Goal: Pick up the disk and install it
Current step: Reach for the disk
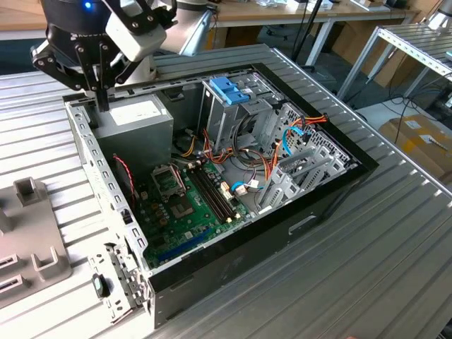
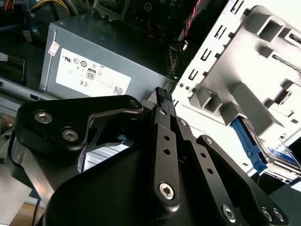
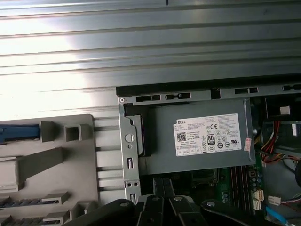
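Fixture [image 1: 32, 247]: grey tray at the exterior view's left, outside the case [image 1: 304, 212].
Disk [image 2: 281, 154]: lying in that fixture in the second wrist view, well apart from the fingers [image 2: 160, 122] and not grasped.
Gripper [image 1: 101, 104]: clenched on nothing, hanging over the case's corner.
Wall [image 1: 83, 141]: thin metal rim just beside the tips. I'd guess a low sideways sweep towards the fixture would clip it.
Supply [image 1: 134, 119]: grey box right under the tips. A drop here would strike its lid.
Bracket [image 1: 229, 88]: blue, atop the cage [image 1: 219, 120]. It could be mistaken for the disk.
Cables [image 1: 300, 131]: loose orange and blue loops near the cage, a likely snag for anything slid in.
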Action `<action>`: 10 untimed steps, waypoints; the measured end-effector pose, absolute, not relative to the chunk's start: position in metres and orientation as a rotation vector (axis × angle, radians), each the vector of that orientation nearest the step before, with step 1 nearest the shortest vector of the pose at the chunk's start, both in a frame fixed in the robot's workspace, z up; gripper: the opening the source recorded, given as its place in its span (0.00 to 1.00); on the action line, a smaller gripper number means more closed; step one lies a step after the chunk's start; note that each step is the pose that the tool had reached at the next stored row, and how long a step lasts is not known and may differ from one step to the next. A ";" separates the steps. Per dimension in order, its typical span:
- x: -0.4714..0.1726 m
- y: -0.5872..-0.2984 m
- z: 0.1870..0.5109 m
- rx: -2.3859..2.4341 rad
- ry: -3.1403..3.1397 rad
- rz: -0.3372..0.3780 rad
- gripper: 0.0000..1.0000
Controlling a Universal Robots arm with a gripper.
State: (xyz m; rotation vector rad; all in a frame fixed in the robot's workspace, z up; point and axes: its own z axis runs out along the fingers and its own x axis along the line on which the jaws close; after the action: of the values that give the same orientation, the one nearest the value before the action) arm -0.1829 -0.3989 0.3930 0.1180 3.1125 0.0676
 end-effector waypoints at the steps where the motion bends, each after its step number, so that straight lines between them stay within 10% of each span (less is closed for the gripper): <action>1: -0.186 -0.399 0.393 0.118 3.112 0.068 0.11; 10: -0.201 -0.399 0.393 0.118 3.112 0.068 0.11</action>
State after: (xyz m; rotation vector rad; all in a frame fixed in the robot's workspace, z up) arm -0.2010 -0.3989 0.3928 0.1180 3.1125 0.0676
